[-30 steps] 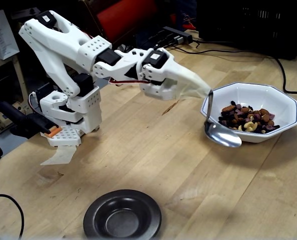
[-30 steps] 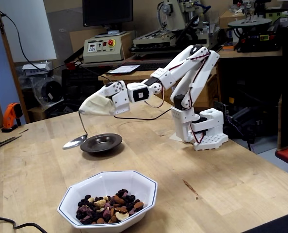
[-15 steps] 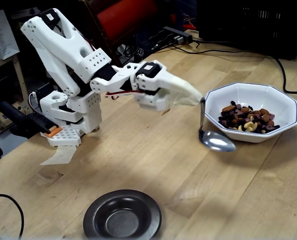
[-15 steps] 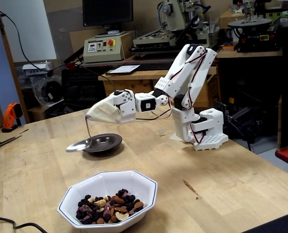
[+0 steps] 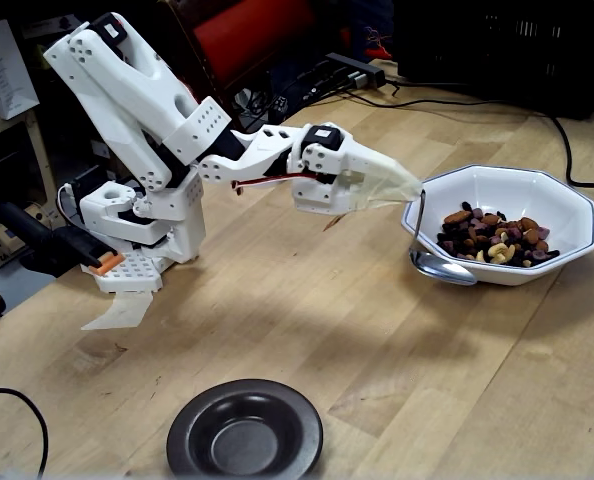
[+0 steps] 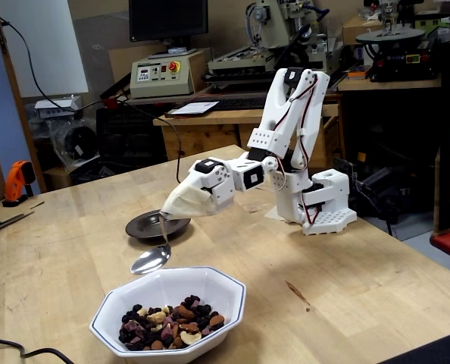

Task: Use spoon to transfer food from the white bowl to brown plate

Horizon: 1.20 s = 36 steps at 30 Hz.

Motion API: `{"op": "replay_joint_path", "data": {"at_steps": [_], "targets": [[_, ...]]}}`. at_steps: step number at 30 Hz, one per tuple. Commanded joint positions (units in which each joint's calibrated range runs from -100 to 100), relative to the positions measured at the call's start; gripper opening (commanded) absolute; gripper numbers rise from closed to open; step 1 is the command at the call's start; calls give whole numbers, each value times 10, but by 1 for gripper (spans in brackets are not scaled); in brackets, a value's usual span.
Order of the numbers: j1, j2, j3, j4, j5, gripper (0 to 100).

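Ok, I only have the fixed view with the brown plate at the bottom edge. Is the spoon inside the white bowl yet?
Observer: No. In a fixed view facing the arm, the spoon hangs from the jaws outside the white bowl, just beyond its rim on the brown plate side.
Operator: Anything on the spoon?
Observer: From there its oval end looks bare and shiny. The food all lies in the white bowl.
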Motion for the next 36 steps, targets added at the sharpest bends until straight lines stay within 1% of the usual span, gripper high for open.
{"op": "replay_joint_path", "data": {"at_steps": [1,11,21,32,36], "targets": [[-11,-3,-13,-14,-1,4],[-10,-10,-21,-12,-1,4],[34,-2,-141,-7,1,4],[31,-2,-95,-8,-1,4],[-6,-2,-91,-8,-1,4]]}}
